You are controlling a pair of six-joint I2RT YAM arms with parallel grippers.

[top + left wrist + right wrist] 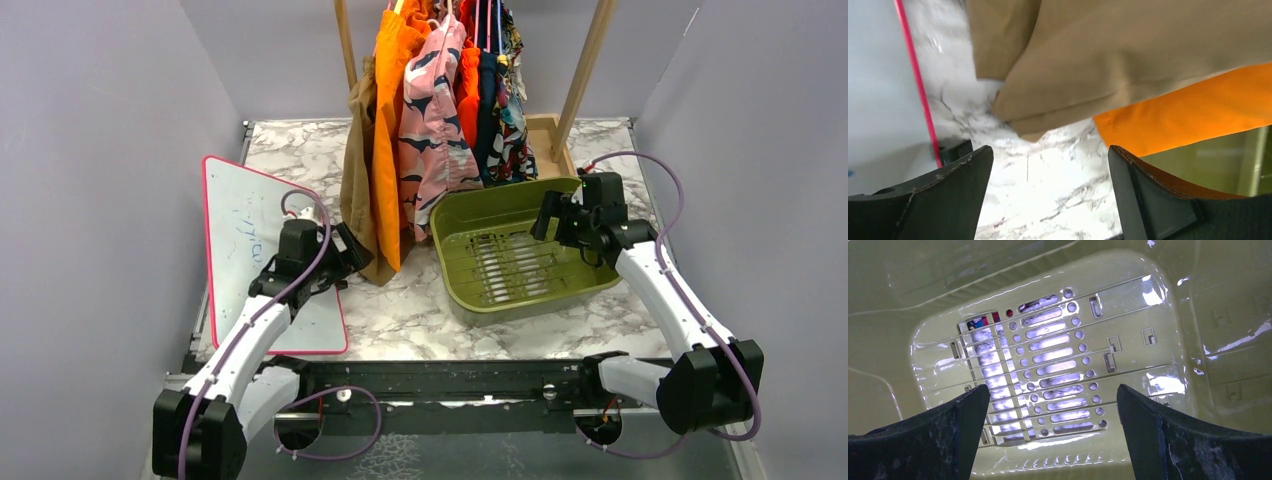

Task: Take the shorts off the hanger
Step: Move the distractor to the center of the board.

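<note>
Up at the back, the shorts [440, 120] are all on their hangers on the wooden rack [585, 70], packed side by side: tan-brown pair [358, 190] on the left, then bright orange pair [390, 150], pink pair with dark blotches [435, 130], red-orange pair [468, 90], navy pair [488, 110] and comic-print pair [512, 130]. The left gripper [352, 250] is low over the marble table [410, 310], just beside the whiteboard [235, 230], with its fingers spread wide and nothing between them. From its wrist camera, the left gripper [1050, 155] faces the tan-brown pair [1128, 50], whose hem hangs just beyond the fingertips, and the bright orange pair [1188, 115] drops in from the right. Over on the other side, the right gripper [548, 215] hangs above the olive-green bin [530, 308], spread wide as well and gripping nothing. The wrist view looks straight down into the bin [898, 300]: glossy walls, a slotted floor in full sight, the pale marble glowing through the slots, and a scrap of red and blue showing through one far-left opening.
</note>
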